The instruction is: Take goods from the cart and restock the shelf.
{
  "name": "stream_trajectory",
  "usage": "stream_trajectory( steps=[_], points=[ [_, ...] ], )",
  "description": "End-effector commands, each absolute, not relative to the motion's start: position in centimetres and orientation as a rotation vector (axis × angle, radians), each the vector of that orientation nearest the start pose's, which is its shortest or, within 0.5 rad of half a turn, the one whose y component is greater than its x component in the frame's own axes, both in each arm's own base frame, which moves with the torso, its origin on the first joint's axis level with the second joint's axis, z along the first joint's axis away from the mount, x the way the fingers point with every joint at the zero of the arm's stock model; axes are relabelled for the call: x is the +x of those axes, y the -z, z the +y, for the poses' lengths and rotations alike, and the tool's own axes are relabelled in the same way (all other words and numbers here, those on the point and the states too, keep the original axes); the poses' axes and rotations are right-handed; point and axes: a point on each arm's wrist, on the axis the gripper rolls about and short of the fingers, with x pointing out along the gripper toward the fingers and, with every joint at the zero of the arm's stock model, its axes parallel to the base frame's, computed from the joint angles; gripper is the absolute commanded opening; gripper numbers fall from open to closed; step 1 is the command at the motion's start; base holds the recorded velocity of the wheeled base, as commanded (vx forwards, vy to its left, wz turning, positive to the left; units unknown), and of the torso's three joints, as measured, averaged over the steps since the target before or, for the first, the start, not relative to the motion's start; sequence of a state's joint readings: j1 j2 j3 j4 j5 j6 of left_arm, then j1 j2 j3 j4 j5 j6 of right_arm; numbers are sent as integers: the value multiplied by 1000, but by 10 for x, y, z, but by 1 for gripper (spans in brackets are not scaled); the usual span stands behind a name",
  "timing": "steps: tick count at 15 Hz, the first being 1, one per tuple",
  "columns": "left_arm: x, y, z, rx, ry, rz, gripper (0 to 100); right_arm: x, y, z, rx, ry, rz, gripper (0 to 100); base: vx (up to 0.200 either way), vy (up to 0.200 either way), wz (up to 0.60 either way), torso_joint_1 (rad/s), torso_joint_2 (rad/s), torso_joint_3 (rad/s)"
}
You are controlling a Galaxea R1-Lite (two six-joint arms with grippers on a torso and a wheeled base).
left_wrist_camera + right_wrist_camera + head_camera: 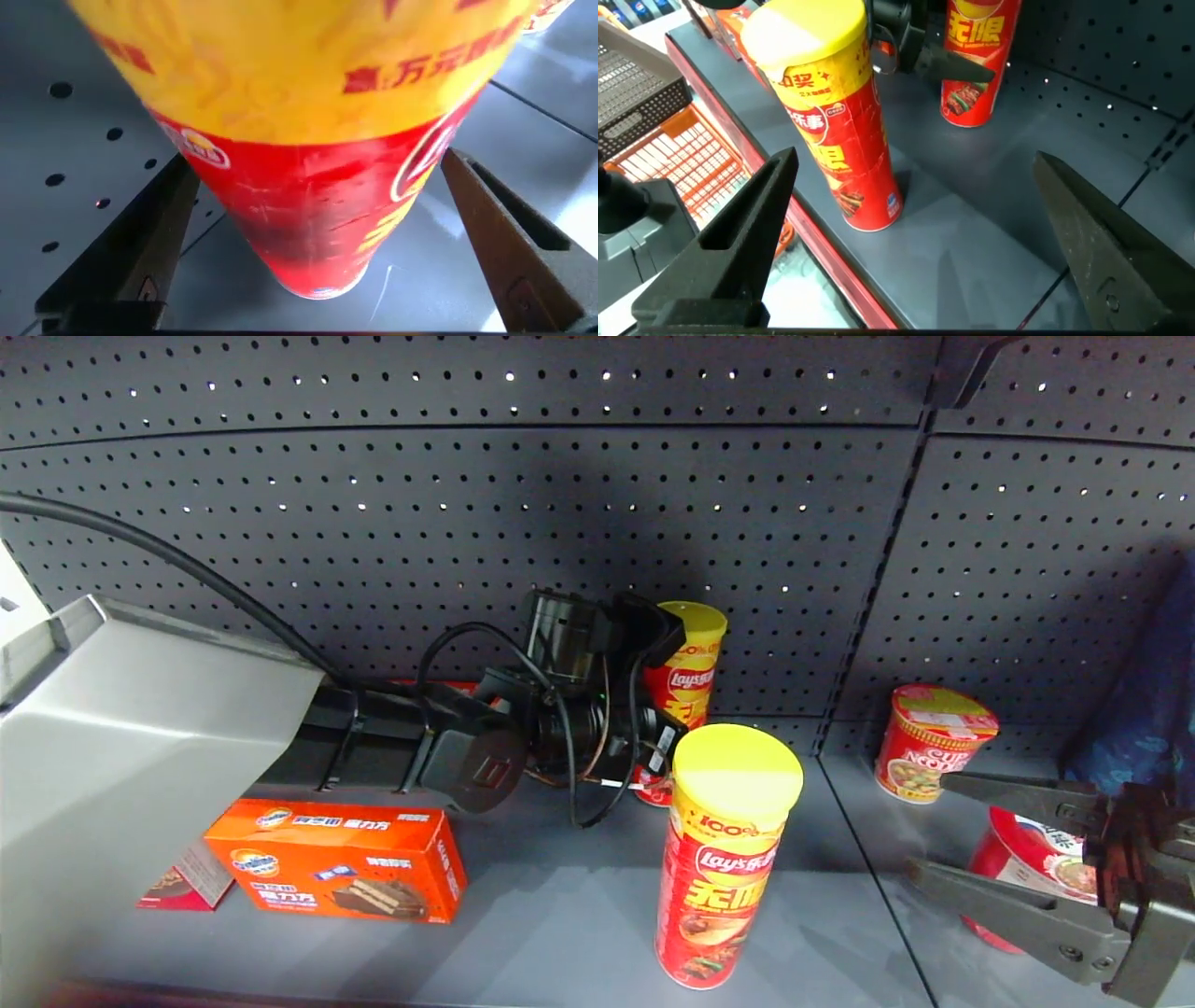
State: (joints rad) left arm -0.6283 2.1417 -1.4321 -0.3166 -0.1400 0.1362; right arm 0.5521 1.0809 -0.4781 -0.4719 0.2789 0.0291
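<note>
Two red chip cans with yellow lids stand on the grey shelf (560, 915). The rear can (689, 677) is close to the pegboard. My left gripper (320, 163) is open around its lower part, a finger on each side with a small gap, and the can (318, 187) rests on the shelf. The front can (724, 859) stands free near the shelf's front edge. My right gripper (926, 826) hangs open and empty to the right of it. The right wrist view has the front can (836, 121) close by and the rear can (976, 56) beyond, between open fingers (757, 215).
An orange biscuit box (341, 859) lies at the front left, with a small dark red box (182, 887) beside it. Two red noodle cups (934, 728) (1027, 868) stand right of the shelf seam. A blue bag (1148, 709) is at far right. The orange cart basket (673, 159) sits below the shelf edge.
</note>
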Motion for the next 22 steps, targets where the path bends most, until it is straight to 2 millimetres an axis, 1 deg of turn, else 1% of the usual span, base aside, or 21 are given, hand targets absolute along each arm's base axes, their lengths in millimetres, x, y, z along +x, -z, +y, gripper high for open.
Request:
stream_trajectory(
  steps=[1,5,9,10,13,16,17,18,21,22],
  points=[
    [349,-163,-256,223,780,330,100,121,-214,82,9,-828,147,100,0,0,0,0,0,0],
    [342,-168,-245,224,770,334,100,121,-209,82,7,-828,164,100,0,0,0,0,0,0],
    [343,-173,-238,220,753,326,100,120,-208,81,6,-826,167,100,0,0,0,0,0,0],
    [343,-174,-231,222,742,331,100,120,-208,81,6,-826,168,100,0,0,0,0,0,0],
    [338,-177,-219,222,721,337,100,119,-206,81,5,-826,173,100,0,0,0,0,0,0],
    [319,-193,-205,216,717,317,100,120,-206,81,5,-824,176,100,0,0,0,0,0,0],
    [313,-196,-201,216,717,315,100,120,-206,81,4,-824,179,100,0,0,0,0,0,0],
    [301,-199,-194,216,721,320,100,123,-203,83,2,-823,197,100,0,0,0,0,0,0],
    [274,-202,-182,223,735,329,100,128,-198,85,-3,-814,227,100,0,0,0,0,0,0],
    [271,-204,-181,223,738,325,100,128,-198,86,-4,-811,229,100,0,0,0,0,0,0]
  ],
)
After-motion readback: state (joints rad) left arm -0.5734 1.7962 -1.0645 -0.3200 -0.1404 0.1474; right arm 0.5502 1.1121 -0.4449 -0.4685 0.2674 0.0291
